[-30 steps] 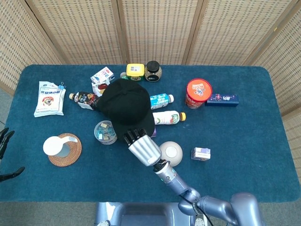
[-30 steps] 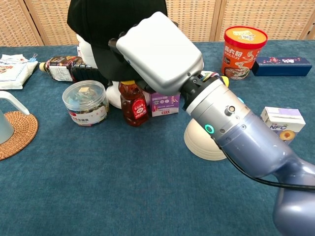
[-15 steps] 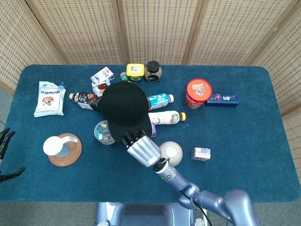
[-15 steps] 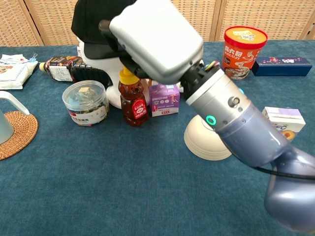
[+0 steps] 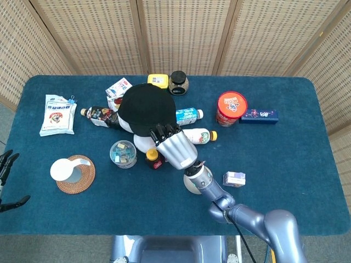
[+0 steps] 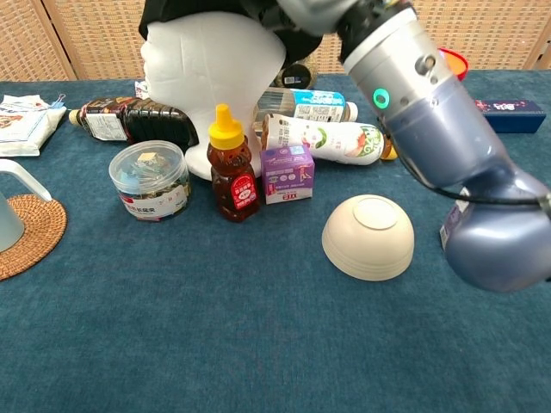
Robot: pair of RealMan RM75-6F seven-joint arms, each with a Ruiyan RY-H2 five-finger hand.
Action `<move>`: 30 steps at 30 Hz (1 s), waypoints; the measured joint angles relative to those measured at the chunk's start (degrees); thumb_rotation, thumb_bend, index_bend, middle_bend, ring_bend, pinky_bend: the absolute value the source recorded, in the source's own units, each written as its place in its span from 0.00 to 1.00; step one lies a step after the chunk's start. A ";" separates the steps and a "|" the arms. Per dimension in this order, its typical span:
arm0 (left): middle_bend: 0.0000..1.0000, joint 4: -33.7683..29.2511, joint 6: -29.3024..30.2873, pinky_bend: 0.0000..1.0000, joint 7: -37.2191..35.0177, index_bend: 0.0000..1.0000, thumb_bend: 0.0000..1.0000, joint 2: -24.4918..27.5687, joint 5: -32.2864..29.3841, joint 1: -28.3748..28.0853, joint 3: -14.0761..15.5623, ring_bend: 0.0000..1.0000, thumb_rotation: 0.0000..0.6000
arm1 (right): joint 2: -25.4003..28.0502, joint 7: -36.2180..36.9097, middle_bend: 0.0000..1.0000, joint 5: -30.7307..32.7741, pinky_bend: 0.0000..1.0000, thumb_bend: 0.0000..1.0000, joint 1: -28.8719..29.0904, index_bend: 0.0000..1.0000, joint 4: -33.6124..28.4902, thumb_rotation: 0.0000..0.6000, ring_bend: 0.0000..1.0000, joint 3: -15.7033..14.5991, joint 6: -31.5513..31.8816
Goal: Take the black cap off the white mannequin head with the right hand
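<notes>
The black cap (image 5: 144,109) sits over the white mannequin head (image 6: 215,69) near the table's middle. In the chest view the cap (image 6: 200,9) shows only as a dark band along the top edge, and the head's face and neck are bare below it. My right hand (image 5: 173,145) grips the cap's near edge, its fingers (image 5: 164,131) curled onto the black cloth. In the chest view only its forearm (image 6: 430,103) shows; the hand itself is cut off at the top. My left hand (image 5: 6,167) is at the far left edge off the table, fingers spread and holding nothing.
Close round the head stand a honey bottle (image 6: 232,163), a clear jar (image 6: 149,179), a purple carton (image 6: 287,172) and lying bottles (image 6: 323,138). An upturned bowl (image 6: 368,237) lies under my right forearm. A red tub (image 5: 231,108) is to the right, a coaster (image 5: 74,174) to the left.
My right hand has risen and moved away from me with the cap's edge in it. The cap has come up off the mannequin's face, which now shows in the chest view.
</notes>
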 measured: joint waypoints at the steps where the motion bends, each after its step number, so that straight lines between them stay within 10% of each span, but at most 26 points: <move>1: 0.00 -0.01 0.02 0.02 -0.02 0.00 0.04 0.00 0.06 0.01 0.02 0.00 1.00 | 0.38 -0.20 0.72 0.24 0.98 0.64 0.15 0.68 -0.43 1.00 0.78 0.20 -0.03; 21: 0.00 -0.35 -0.14 0.02 -0.09 0.00 0.04 0.26 0.01 0.04 0.17 0.00 1.00 | 11.49 -3.64 0.74 5.29 0.99 0.64 3.28 0.70 -4.50 1.00 0.80 4.15 -0.90; 30: 0.00 -0.48 -0.23 0.02 -0.16 0.00 0.04 0.43 0.97 0.08 0.73 0.00 1.00 | 17.77 -4.52 0.74 5.55 0.99 0.64 0.69 0.70 -4.64 1.00 0.80 1.29 -0.92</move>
